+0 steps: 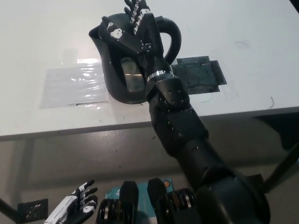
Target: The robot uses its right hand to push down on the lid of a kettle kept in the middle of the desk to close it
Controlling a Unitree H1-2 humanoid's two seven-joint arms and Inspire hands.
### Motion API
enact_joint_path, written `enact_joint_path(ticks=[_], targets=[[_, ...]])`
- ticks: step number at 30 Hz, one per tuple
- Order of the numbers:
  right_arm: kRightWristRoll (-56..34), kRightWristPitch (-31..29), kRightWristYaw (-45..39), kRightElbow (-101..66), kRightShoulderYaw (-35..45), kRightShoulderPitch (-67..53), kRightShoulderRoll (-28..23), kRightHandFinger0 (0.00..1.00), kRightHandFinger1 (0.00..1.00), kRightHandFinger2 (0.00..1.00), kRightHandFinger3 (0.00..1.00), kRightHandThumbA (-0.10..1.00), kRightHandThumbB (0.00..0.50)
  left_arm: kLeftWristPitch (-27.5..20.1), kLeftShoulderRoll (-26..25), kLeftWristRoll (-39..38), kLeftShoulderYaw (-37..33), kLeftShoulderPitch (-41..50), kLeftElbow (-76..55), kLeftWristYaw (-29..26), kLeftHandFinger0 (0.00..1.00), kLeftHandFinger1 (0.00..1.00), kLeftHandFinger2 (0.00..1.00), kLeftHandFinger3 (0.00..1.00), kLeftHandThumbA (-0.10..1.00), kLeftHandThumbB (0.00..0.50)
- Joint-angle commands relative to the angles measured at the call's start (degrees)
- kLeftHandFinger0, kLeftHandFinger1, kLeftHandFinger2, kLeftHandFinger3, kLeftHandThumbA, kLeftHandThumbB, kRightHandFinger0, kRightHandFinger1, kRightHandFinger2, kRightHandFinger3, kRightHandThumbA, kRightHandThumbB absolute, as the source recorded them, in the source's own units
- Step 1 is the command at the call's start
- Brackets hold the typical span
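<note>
A black kettle stands on the white desk, spout to the left and handle to the right. Its lid lies flat on top. My black right hand hovers over the lid's right side with its fingers spread and straight, holding nothing; whether it touches the lid I cannot tell. My black forearm covers part of the kettle's body. My white left hand rests below the desk at the lower left, fingers apart.
A clear plastic sheet lies on the desk left of the kettle. A dark taped patch lies to the kettle's right. The desk's front edge runs across the middle of the picture.
</note>
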State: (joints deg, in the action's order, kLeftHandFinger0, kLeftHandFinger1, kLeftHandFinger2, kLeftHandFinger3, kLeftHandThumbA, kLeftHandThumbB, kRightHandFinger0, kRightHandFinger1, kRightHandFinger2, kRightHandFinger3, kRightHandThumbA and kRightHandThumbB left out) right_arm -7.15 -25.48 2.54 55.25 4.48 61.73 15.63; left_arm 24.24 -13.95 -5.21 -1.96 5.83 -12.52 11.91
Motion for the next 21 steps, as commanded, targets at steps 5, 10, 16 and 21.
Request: enact_joint_path(ticks=[5, 10, 16, 21], targets=[[-6.3, 25.0, -5.2, -63.0, -9.3, 5.1, 0.1, 1.00, 1.00, 1.00, 1.00, 0.74, 0.162, -2.1, -2.1, -1.5, 2.5, 0.8, -0.8, 0.8, 0.99, 1.00, 1.00, 1.00, 0.44, 0.002], [-8.3, 32.8, -4.7, -77.8, -9.4, 4.5, -4.7, 1.00, 1.00, 1.00, 1.00, 0.64, 0.082, -1.4, -2.7, -2.7, 3.8, 0.0, -0.6, 1.1, 1.00, 1.00, 1.00, 1.00, 0.42, 0.011], [-10.9, 40.7, -4.5, -91.5, -7.8, -0.7, -13.9, 1.00, 1.00, 1.00, 1.00, 0.69, 0.056, -0.9, -3.5, -2.2, 4.2, 0.3, -1.2, 0.9, 1.00, 1.00, 1.00, 1.00, 0.39, 0.000], [-13.7, 45.4, -1.7, -99.8, -4.1, -10.3, -20.8, 1.00, 1.00, 1.00, 1.00, 0.63, 0.038, -2.0, -3.9, -3.5, 5.0, 0.7, -0.8, 1.6, 1.00, 1.00, 1.00, 1.00, 0.44, 0.000]])
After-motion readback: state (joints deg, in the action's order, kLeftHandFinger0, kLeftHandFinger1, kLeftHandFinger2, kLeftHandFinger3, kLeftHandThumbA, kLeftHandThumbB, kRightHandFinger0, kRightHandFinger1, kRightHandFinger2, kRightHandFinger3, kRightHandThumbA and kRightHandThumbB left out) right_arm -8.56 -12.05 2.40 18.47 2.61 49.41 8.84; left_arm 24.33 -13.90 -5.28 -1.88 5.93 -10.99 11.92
